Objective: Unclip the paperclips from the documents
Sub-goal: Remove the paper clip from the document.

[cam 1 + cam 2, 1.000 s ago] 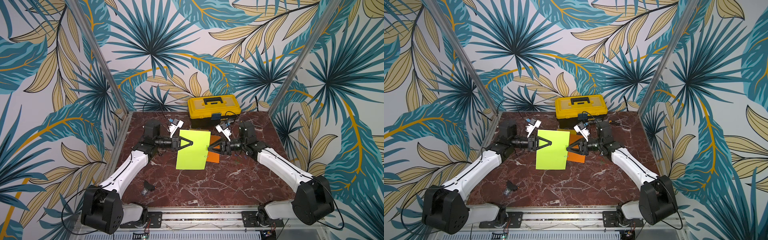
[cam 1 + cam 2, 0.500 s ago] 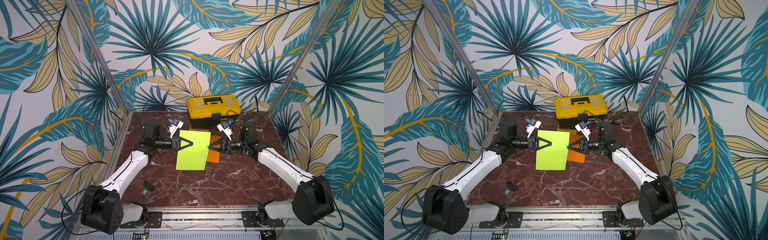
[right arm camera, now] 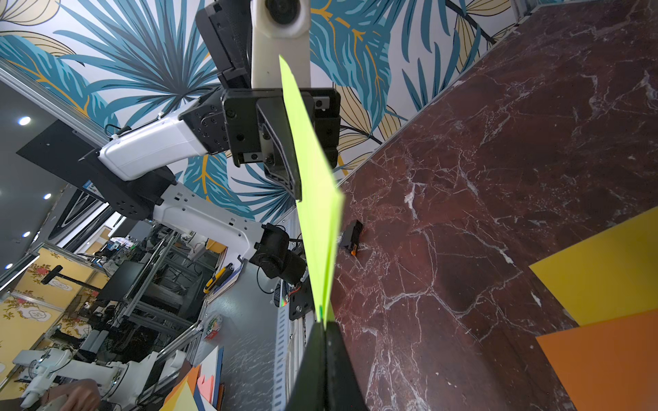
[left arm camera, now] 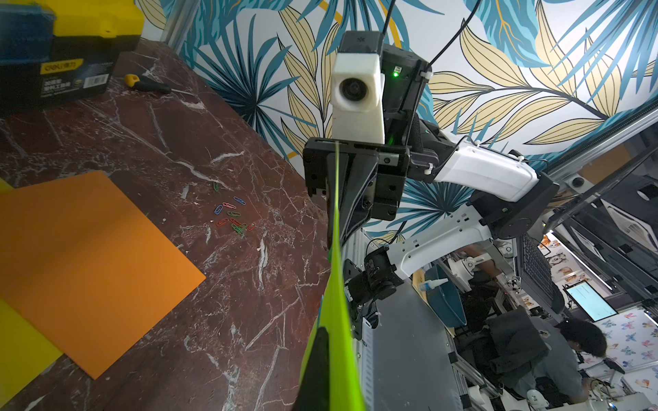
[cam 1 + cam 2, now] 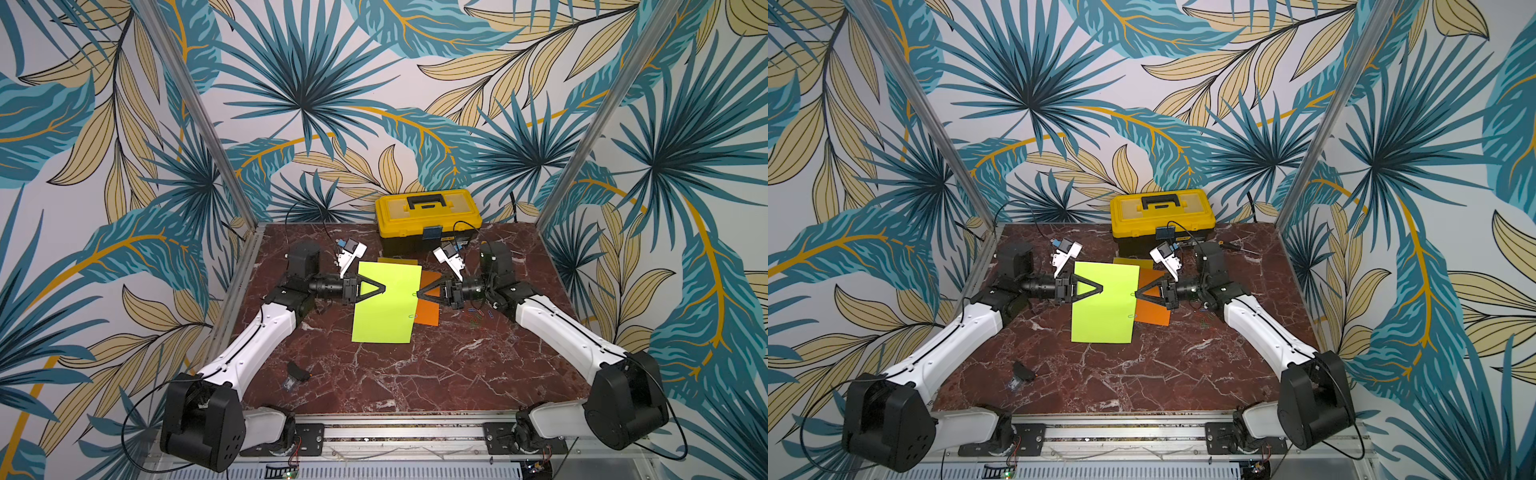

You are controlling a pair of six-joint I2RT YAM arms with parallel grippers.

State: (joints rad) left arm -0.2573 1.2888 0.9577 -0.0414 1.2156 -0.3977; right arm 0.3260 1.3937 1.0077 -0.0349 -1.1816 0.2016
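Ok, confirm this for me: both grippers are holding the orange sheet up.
Wrong sheet. The orange sheet lies flat on the table; the left gripper and right gripper hold the lime green sheet up, as both top views show.

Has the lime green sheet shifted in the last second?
Yes. Judged against the toolbox, the lime green sheet has shifted slightly toward the front; the left gripper and right gripper pinch its opposite edges.

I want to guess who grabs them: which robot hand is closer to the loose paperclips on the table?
Right. The right gripper pinches the lime green sheet on the edge facing the loose paperclips; the left gripper holds the opposite edge, farther off.
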